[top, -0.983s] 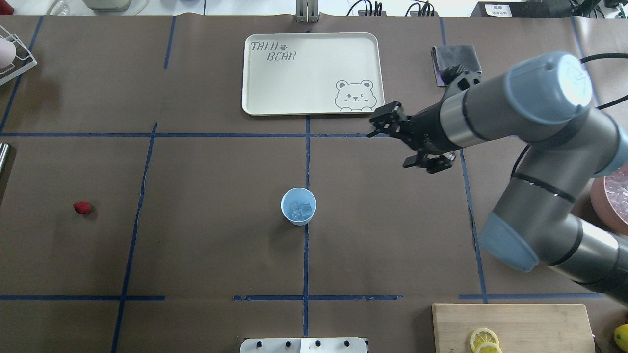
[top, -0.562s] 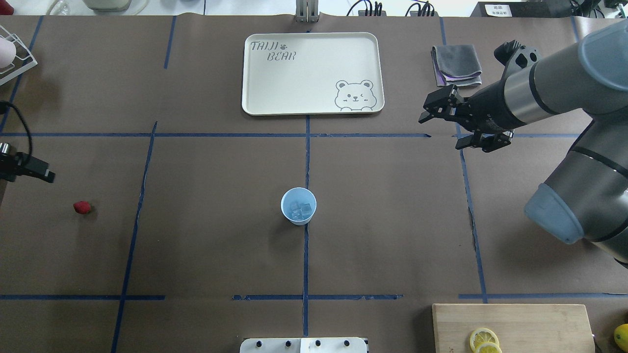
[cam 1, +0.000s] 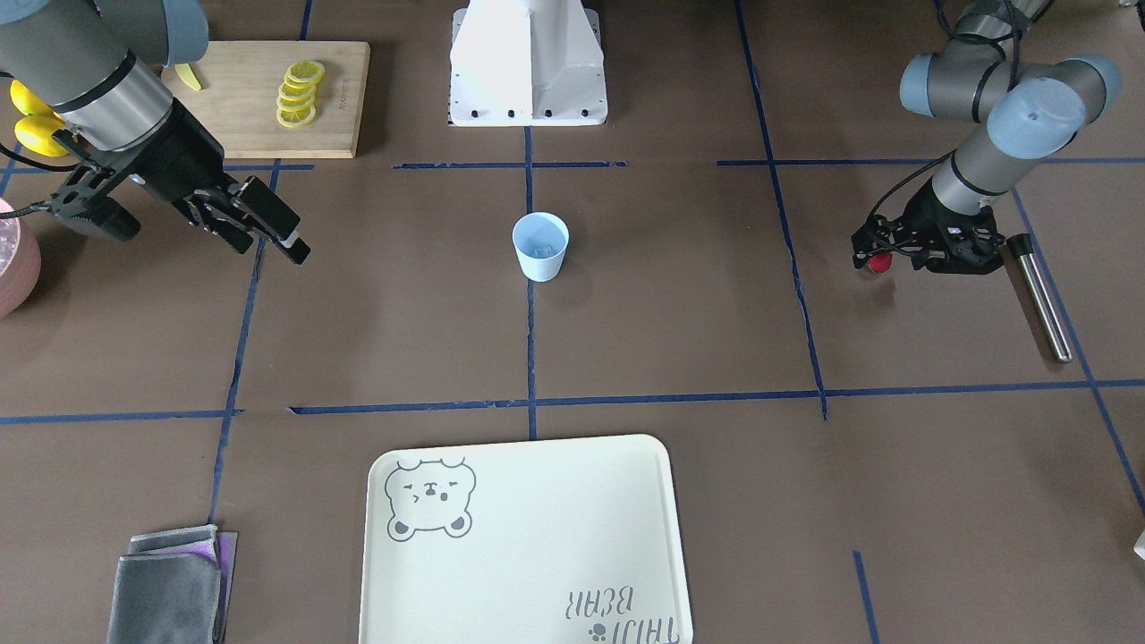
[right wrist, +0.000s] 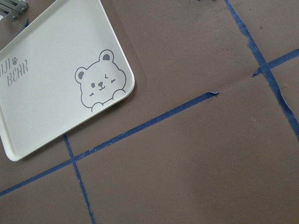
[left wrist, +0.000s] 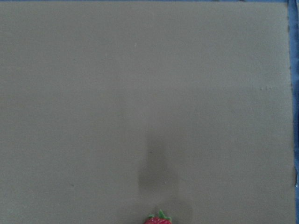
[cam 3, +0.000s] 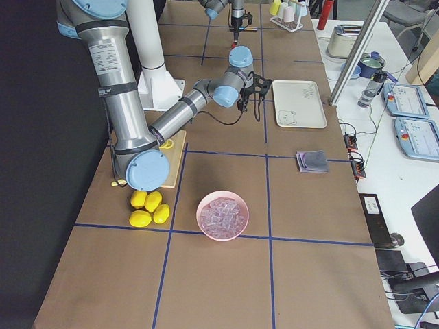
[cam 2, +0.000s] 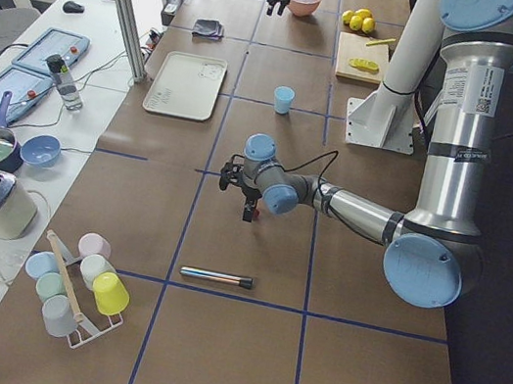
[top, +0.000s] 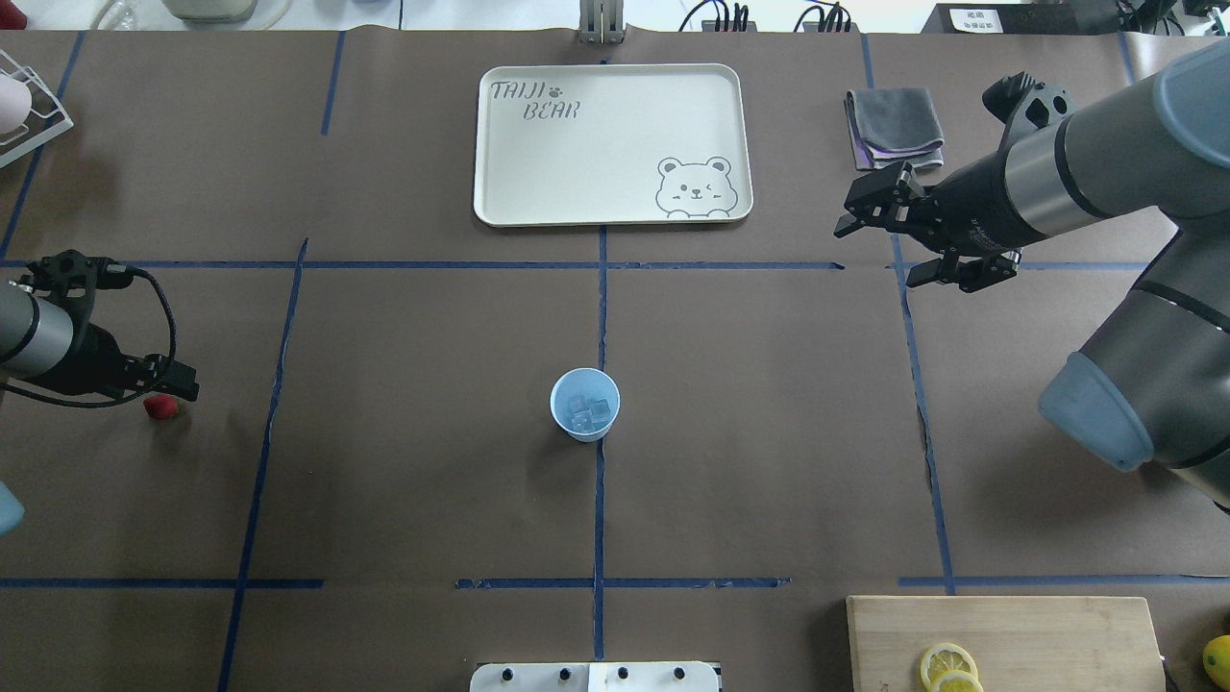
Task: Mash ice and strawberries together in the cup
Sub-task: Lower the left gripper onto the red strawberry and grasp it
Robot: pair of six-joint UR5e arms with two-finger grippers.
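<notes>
Pale-blue cup point(cam 1: 540, 263) — one, ice point(top: 588, 411) inside; red strawberry point(top: 159, 409) — one

Robotics lab: brown-papered table point(top: 404, 481) with a blue-tape grid point(top: 599, 500), teach pendants point(cam 3: 409, 100) on a side bench point(cam 3: 405, 179).

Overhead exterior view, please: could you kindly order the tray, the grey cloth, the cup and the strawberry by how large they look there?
1. tray
2. grey cloth
3. cup, somewhat smaller than the cloth
4. strawberry, by far the smallest
</notes>
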